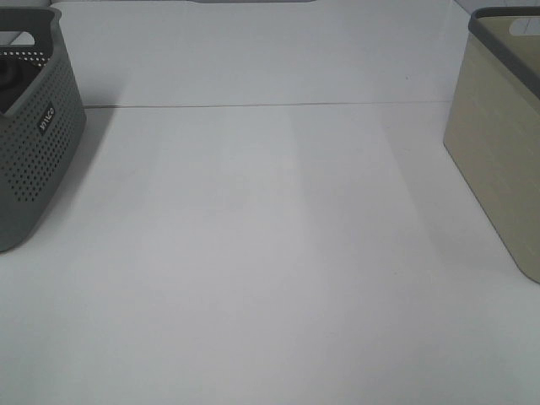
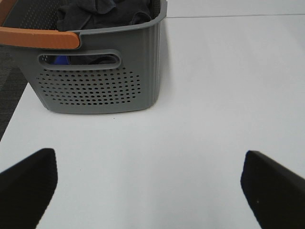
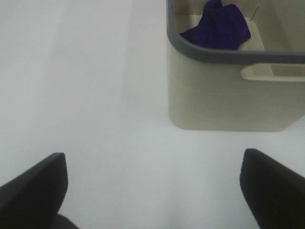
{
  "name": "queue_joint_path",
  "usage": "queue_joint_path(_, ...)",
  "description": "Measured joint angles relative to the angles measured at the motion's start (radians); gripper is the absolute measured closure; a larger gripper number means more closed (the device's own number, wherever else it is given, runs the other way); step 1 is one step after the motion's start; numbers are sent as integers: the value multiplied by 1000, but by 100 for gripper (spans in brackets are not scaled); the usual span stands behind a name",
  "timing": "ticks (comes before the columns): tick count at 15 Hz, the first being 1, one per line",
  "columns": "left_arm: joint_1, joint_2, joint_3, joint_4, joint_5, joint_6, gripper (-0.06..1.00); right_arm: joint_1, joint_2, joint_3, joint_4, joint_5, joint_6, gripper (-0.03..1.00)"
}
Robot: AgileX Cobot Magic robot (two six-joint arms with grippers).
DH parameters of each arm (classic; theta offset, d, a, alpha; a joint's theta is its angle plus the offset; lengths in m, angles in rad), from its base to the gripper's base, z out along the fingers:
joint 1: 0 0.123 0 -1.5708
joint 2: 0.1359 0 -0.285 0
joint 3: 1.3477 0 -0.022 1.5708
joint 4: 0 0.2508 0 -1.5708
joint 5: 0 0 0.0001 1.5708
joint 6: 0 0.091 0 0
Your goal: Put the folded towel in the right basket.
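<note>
A purple towel (image 3: 217, 26) lies bunched inside the beige right basket (image 3: 214, 100), against its inner wall. The same basket stands at the right edge of the exterior view (image 1: 498, 160), where its inside is hidden. My right gripper (image 3: 152, 164) is open and empty, over the white table a short way in front of that basket. My left gripper (image 2: 148, 167) is open and empty, over the table in front of the grey basket (image 2: 100, 81). Neither gripper nor arm shows in the exterior view.
The grey perforated basket (image 1: 34, 143) stands at the left edge of the table and holds dark grey cloths (image 2: 105, 12); an orange handle (image 2: 38, 37) lies across its rim. The white table (image 1: 270, 253) spans between the two baskets.
</note>
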Motion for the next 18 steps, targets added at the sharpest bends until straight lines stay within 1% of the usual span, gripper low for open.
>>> queue_joint_path(3,0,0,0,0,0,0,-5,0,-208,82,0,76,20,2)
queue_joint_path(5,0,0,0,0,0,0,-5,0,-255,134,0,123,21,2)
queue_joint_path(6,0,0,0,0,0,0,-5,0,-255,136,0,126,21,2)
queue_joint_path(8,0,0,0,0,0,0,-5,0,-255,164,0,76,21,2)
queue_joint_path(9,0,0,0,0,0,0,-5,0,-255,171,0,68,22,2)
queue_joint_path(18,0,0,0,0,0,0,-5,0,-255,171,5,53,25,2)
